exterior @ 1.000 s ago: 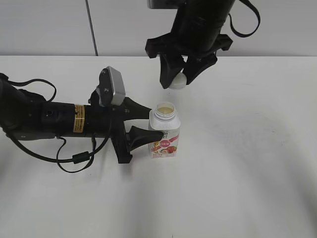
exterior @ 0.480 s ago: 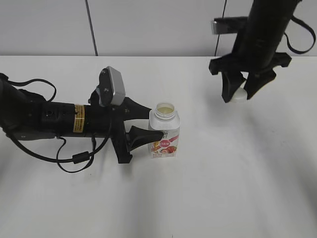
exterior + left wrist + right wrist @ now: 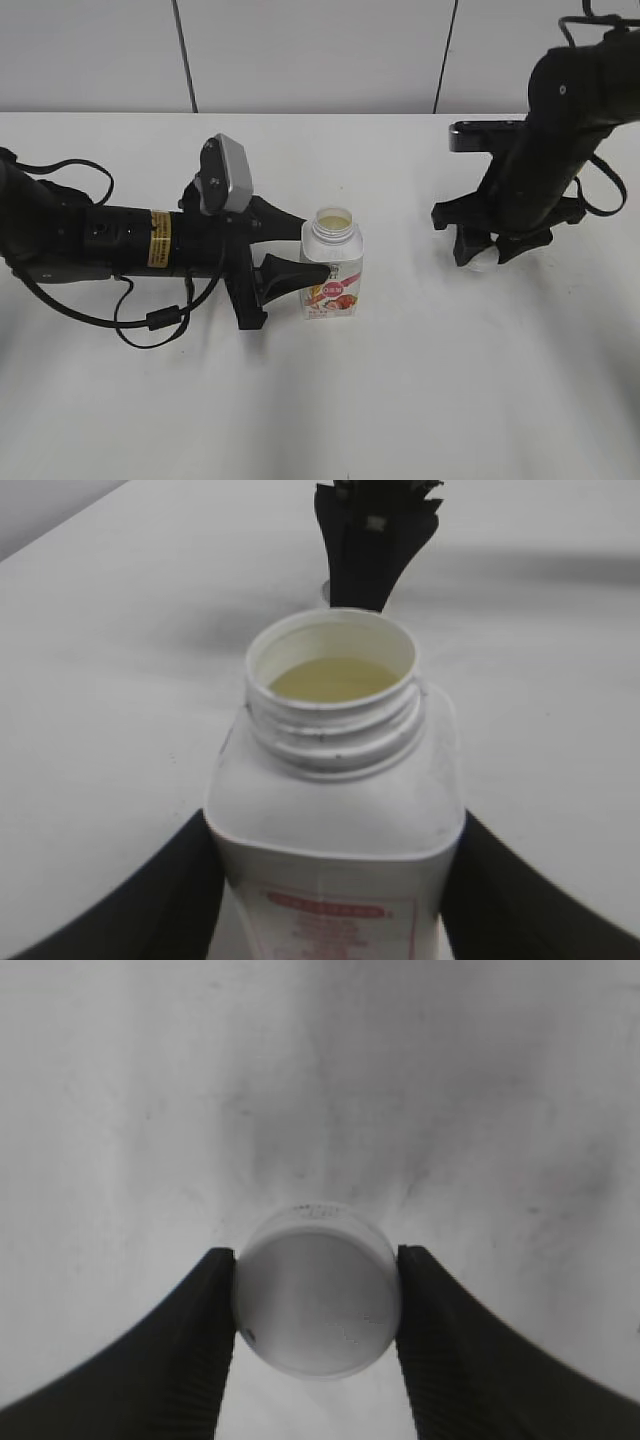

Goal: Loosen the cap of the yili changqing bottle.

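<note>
Cap off, bottle held open at centre.
Left gripper point(image 3: 300, 252) clamps the bottle point(image 3: 332, 265) mid-frame; right gripper point(image 3: 487, 250), right of frame, pinches the cap point(image 3: 316, 1288) low over the table point(image 3: 420, 400).

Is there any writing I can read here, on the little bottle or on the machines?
Bottle: its pink-red label carries print, too small to read; in the left wrist view it is blurred.
Left arm: the yellow sticker has dark marks, too small to read.
Cap in the right gripper: no writing visible.
No text can be quoted.
</note>
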